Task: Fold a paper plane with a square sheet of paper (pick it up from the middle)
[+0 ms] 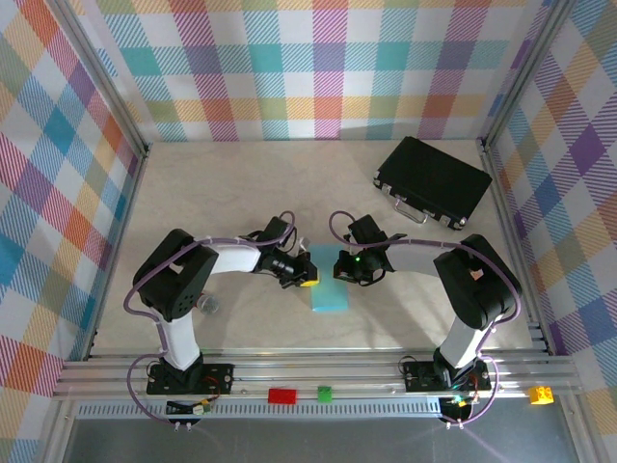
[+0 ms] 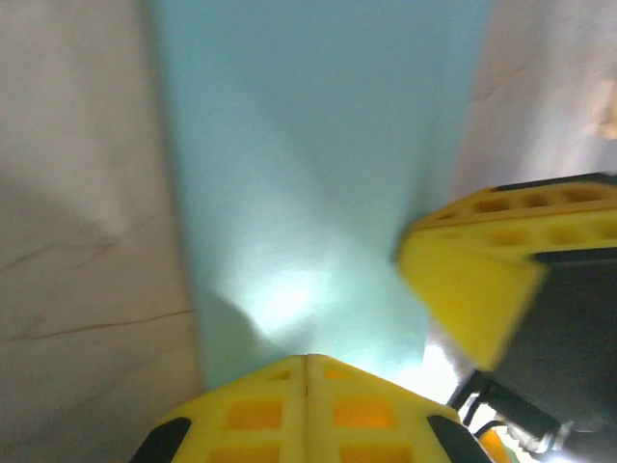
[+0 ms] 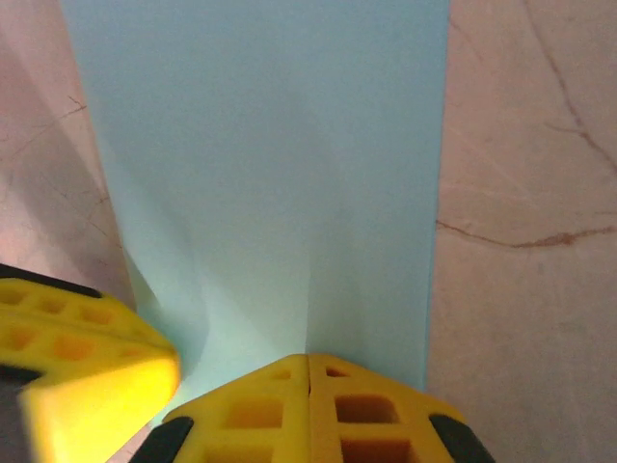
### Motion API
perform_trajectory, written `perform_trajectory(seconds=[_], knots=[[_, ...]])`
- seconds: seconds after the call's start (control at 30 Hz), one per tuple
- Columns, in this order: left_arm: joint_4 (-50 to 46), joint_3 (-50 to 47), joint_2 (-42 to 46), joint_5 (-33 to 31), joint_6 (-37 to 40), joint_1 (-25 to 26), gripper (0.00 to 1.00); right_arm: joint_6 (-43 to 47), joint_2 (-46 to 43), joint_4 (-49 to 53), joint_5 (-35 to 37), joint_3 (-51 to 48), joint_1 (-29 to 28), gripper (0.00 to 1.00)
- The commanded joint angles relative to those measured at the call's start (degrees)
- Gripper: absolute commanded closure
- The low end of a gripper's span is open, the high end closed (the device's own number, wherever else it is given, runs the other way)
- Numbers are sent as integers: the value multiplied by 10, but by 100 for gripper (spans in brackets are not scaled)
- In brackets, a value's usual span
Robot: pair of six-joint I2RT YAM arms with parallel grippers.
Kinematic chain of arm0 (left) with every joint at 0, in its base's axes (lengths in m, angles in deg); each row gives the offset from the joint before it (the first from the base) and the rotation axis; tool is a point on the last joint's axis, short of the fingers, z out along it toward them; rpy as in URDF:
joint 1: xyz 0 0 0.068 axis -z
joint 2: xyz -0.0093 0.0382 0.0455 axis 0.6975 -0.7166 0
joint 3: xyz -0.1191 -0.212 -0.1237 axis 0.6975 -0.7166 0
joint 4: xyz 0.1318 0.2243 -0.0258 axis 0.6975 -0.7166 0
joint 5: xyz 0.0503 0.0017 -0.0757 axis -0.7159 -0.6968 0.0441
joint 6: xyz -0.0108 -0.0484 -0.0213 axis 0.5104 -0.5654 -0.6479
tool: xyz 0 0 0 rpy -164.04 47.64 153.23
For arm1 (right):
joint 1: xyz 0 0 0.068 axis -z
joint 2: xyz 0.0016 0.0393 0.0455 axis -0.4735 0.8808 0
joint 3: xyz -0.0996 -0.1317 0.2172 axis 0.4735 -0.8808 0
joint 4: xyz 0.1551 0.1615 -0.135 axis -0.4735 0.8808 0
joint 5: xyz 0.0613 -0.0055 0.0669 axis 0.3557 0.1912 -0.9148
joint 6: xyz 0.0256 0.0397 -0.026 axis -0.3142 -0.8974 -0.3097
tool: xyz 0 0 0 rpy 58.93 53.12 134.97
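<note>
paper: the thin light-blue square sheet of paper [image 1: 330, 291] lies on the pale marbled tabletop [image 1: 231, 193], centre, between both arms. From above I read it as a narrow rectangle, long axis near-to-far, so I judge it is folded over once.
left gripper: the left gripper [image 2: 307, 365] has its yellow jaws fully closed, tips butted together on the sheet just in from its left edge, about midway along its length. I can't tell if paper is nipped between them.
right gripper: the right gripper [image 3: 308, 361] is the same, jaws closed tight with the tips on the sheet, well in from its right edge, opposite the left one. Faint creases fan out from its tips. I can't confirm a pinch.
handling: I judge the sheet very light, limp and slick on the table. It will buckle or skate if pushed sideways, and it creases permanently and tears easily.
grip point: I'd pinch the mid-edge or centre line, not a corner, with the other tip pinning the sheet flat.
clutter: black rectangular hard case [image 1: 432, 181] sits far right, well apart from the work.
</note>
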Motion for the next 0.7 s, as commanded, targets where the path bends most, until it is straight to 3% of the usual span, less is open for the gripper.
perform_trajectory(seconds=[0.0,0.23,0.43,0.67], knots=[[-70,-10,-11,-29,63,3,98,7,14,74,65,-25,3,100],[-121,4,24,-74,93,3,97,4,16,72,69,-31,3,100],[-31,-2,71,-28,7,11,97,4,15,71,71,-35,3,100],[24,-21,55,-17,-29,37,98,5,15,73,73,-35,3,100]])
